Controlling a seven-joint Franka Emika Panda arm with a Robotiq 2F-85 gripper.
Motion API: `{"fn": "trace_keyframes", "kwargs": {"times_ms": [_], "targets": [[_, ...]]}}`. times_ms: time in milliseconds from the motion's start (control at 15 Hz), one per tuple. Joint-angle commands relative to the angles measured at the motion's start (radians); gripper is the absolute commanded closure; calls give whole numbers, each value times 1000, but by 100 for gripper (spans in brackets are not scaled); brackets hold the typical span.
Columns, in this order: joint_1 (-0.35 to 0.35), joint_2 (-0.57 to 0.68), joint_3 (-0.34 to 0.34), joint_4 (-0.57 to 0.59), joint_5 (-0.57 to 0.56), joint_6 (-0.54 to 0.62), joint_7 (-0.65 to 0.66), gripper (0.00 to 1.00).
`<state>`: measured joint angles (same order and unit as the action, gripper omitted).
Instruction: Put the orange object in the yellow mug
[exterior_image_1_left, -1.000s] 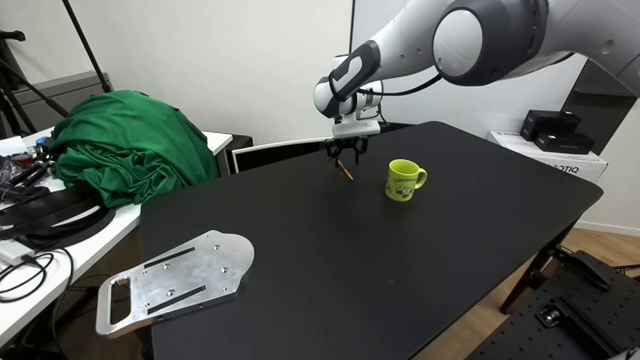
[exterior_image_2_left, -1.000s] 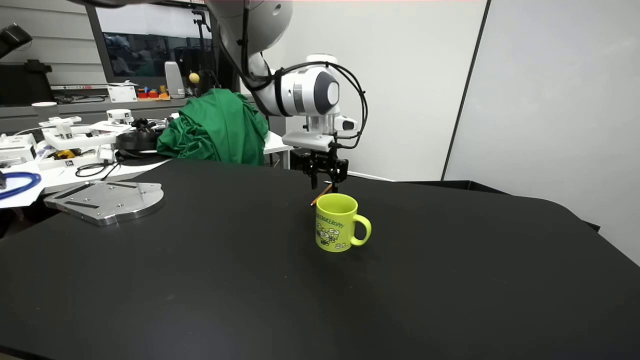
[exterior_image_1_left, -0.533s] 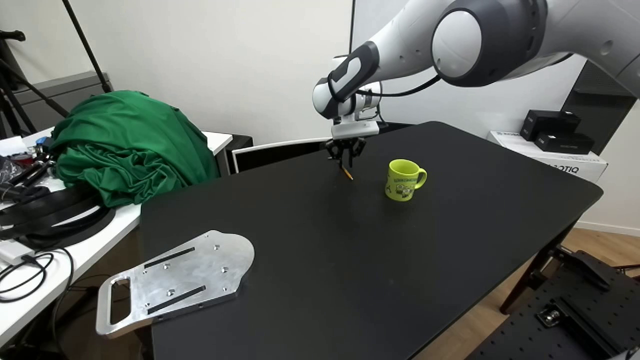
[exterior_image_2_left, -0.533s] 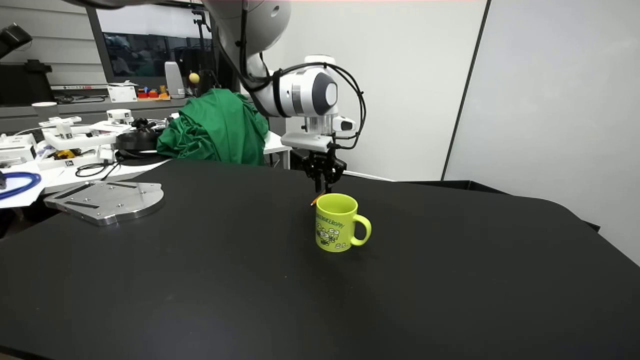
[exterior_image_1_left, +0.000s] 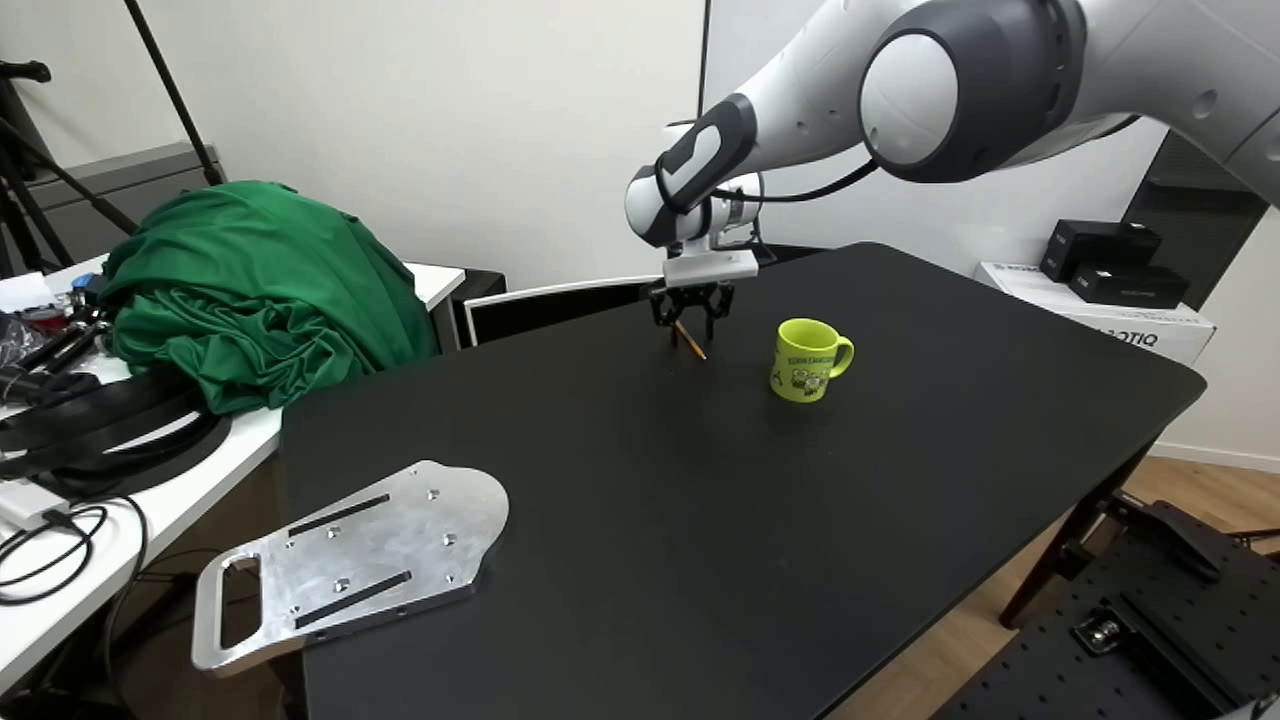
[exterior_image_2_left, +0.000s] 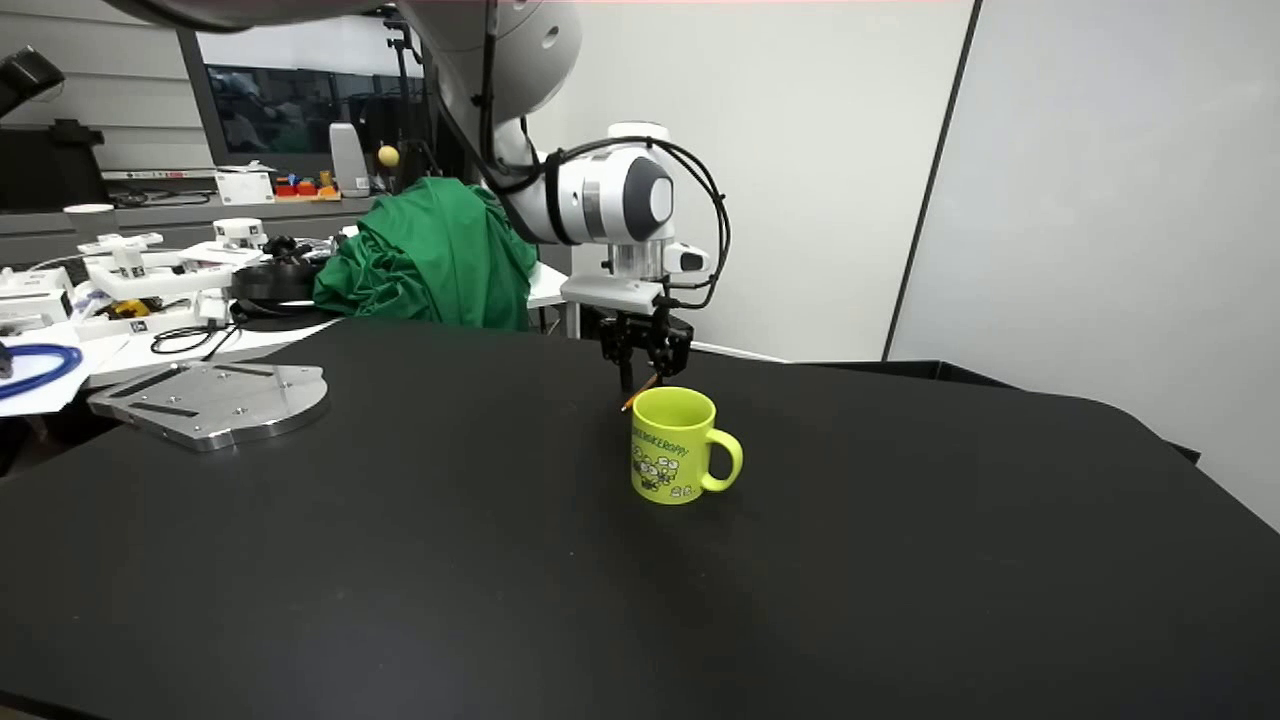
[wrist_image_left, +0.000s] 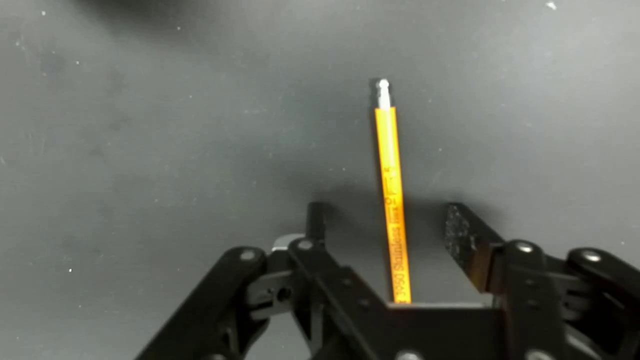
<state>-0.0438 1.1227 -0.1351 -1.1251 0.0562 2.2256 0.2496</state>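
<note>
1. We see a black two-fingered gripper (wrist_image_left: 386, 220), its jaws spread on either side of a thin orange stick (wrist_image_left: 391, 190).
2. We find it lying on a matte black tabletop (exterior_image_1_left: 650, 540).
3. Near the stick, we spot an upright, bright yellow-green mug (exterior_image_1_left: 803, 364) with a side handle.

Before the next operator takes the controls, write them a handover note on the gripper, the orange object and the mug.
Gripper: open, straddling the orange object without gripping it.
Orange object: lying on the black table.
Yellow mug: upright on the table, apart from the object.
Done: gripper placed around the object; nothing picked up yet.
Left: close on it, lift it, put it in the mug.
</note>
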Motion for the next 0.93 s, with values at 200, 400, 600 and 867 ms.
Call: {"fn": "trace_keyframes", "kwargs": {"times_ms": [200, 400, 600, 867], "targets": [[-3, 1, 7, 23, -8, -14, 16, 90], [-13, -8, 8, 37, 2, -43, 24, 100], [-27, -45, 14, 58, 12, -121, 23, 98], [-46, -102, 17, 126, 20, -287, 27, 98]]}}
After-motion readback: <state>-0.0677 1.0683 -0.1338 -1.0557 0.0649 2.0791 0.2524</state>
